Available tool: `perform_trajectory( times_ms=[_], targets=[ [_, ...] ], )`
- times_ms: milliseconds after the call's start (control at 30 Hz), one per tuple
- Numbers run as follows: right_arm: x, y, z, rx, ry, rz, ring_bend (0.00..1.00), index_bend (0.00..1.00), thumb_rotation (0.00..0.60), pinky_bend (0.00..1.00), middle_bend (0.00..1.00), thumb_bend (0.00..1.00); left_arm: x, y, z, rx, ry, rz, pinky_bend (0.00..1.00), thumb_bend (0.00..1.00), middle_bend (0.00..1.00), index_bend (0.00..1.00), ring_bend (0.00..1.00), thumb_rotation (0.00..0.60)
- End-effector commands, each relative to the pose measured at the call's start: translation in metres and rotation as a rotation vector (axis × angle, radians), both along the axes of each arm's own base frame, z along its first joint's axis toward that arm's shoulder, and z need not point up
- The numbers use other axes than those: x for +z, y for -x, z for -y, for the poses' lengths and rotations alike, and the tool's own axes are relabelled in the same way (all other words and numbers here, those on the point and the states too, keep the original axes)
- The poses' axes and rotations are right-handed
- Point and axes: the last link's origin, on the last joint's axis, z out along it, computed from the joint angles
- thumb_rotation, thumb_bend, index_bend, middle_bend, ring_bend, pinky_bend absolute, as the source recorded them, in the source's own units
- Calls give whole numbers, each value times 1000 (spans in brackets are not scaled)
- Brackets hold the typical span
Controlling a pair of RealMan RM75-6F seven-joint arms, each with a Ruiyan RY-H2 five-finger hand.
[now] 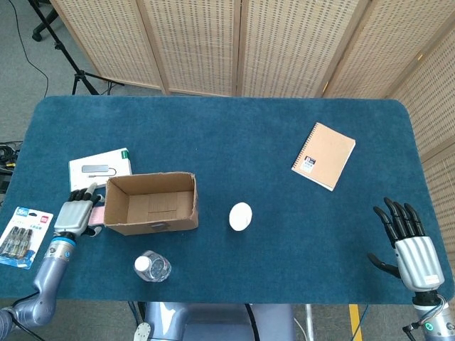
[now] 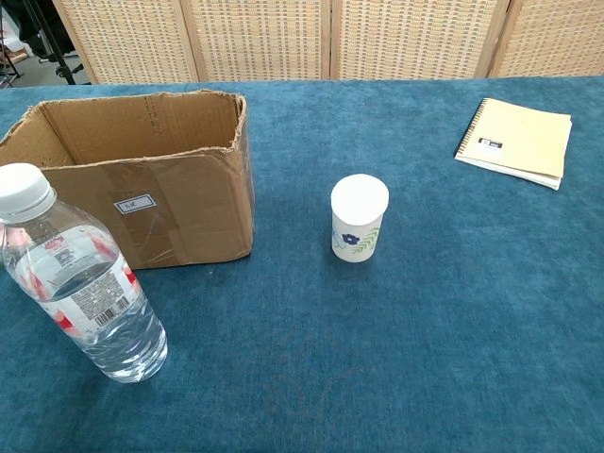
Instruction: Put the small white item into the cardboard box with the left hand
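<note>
The open cardboard box (image 1: 151, 225) (image 2: 151, 212) stands at the front left of the blue table, and nothing shows inside it. My left hand (image 1: 75, 212) lies just left of the box, fingers stretched out and pointing away from me, their tips near the box's left wall. It partly hides a small pale flat item beside the box. My right hand (image 1: 408, 239) hovers at the front right corner with fingers spread, holding nothing. Neither hand shows in the chest view.
A white paper cup (image 1: 240, 216) (image 2: 359, 218) stands right of the box. A water bottle (image 1: 152, 267) (image 2: 80, 283) stands in front of the box. A white packaged adapter (image 1: 100, 168) lies behind my left hand, a battery pack (image 1: 25, 227) to its left, and a spiral notebook (image 1: 323, 155) (image 2: 517, 140) far right.
</note>
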Motion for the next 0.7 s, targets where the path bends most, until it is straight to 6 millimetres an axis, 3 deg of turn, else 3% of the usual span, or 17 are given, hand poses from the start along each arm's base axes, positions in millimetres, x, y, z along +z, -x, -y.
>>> perform_trajectory(
  times_ms=[33,133,300,400,700],
  targets=[
    [0,0,0,2,1,1,0,79,600,0,0,132,-3,-1,0,-4,-1,-8,0,221,0,263,0,600],
    [1,0,0,6,4,3,0,79,600,0,0,131,-5,-1,-1,-3,0,-16,0,238,0,303,0,600],
    [0,0,0,6,3,3,0,79,600,0,0,131,-3,-7,-1,-24,-46,4,0,359,0,513,0,600],
    [-1,0,0,6,-3,0,0,79,600,0,0,132,-1,-10,1,-43,-69,14,0,414,0,590,0,600],
    [0,0,0,3,-1,3,0,79,600,0,0,132,9,-15,5,-74,-107,25,0,428,0,613,0,600]
  ],
)
